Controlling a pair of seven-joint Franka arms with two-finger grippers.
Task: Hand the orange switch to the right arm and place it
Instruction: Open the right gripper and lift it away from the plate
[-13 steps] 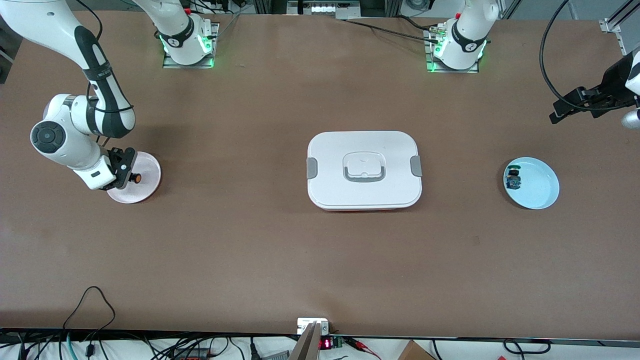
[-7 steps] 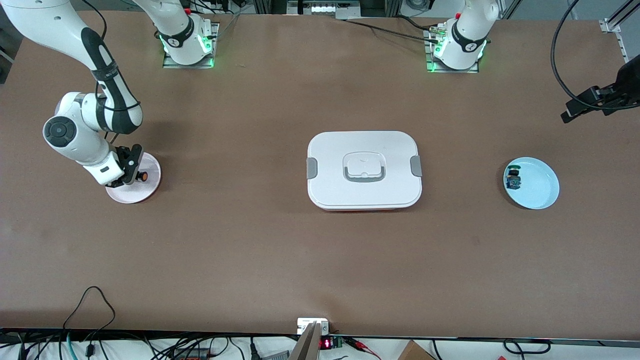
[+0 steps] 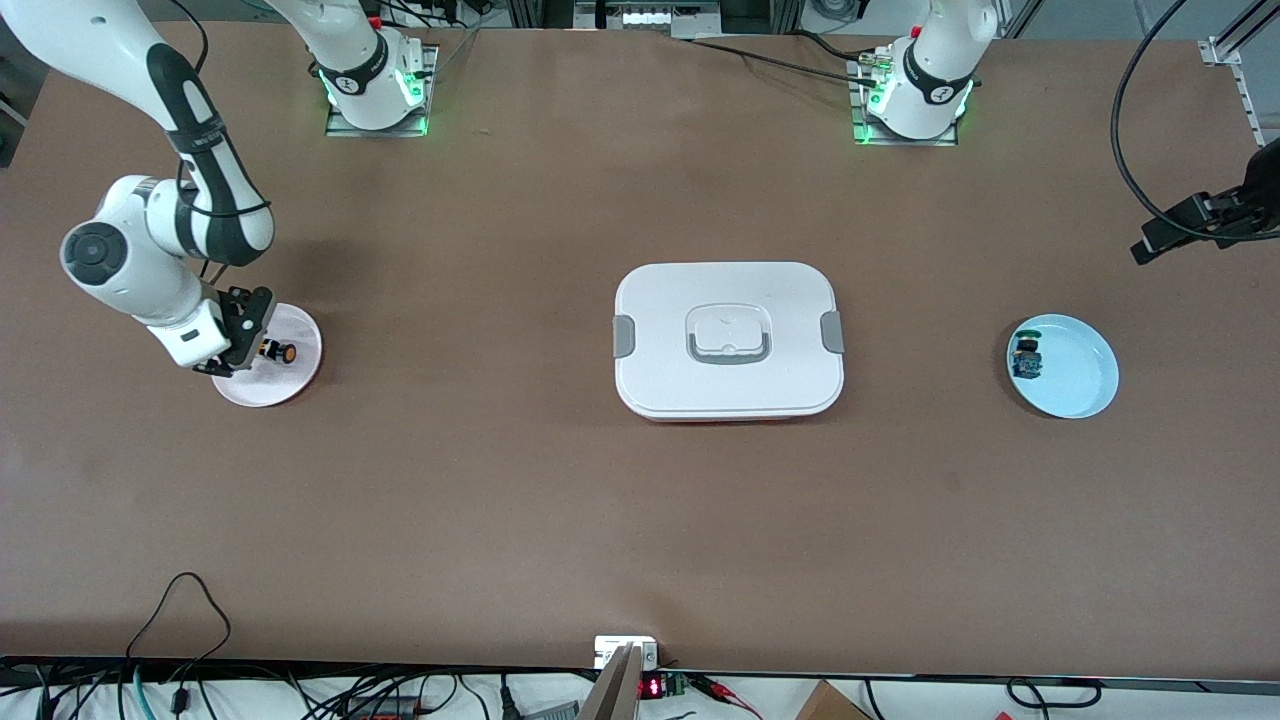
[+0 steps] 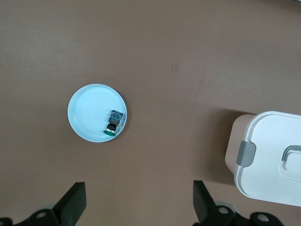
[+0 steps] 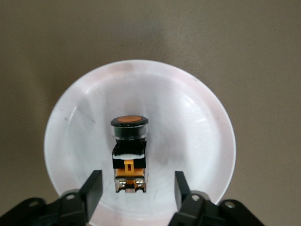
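— Starting at the right arm's end of the table: why the right gripper point(image 3: 245, 335) so low over the pink plate point(image 3: 300, 378)?
— For the put-down, by the look of it. Fingers apart, one on either side of the orange switch point(image 3: 275, 351), clamped on nothing. No contact to be seen in the right wrist view.
— And the orange switch itself?
— Lying on its side inside the pink plate, near the middle, round orange cap pointing away from the gripper, metal terminals toward it. Nothing else in that plate.
— So, placing as good as done?
— Judging from that, yes. Only a lift clear lacking, and best straight up, so as not to knock such a tiny thing and set it rolling.
— Next along, mid-table?
— White lidded box point(image 3: 728, 300), closed, grey clips at both ends, handle folded flat on top. Contents hidden. No apparent part in this job.
— Then toward the left arm's end?
— Pale blue plate point(image 3: 1085, 385), holding one green-capped switch point(image 3: 1026, 357) with a blue body, tucked against the rim on the side toward the box. Not the task's piece; better left alone.
— And the left gripper point(image 4: 138, 206)?
— Up over bare table near the blue plate, fingers wide apart, empty, waiting. Sensible enough: handover part presumably finished, and well out of the other arm's way.
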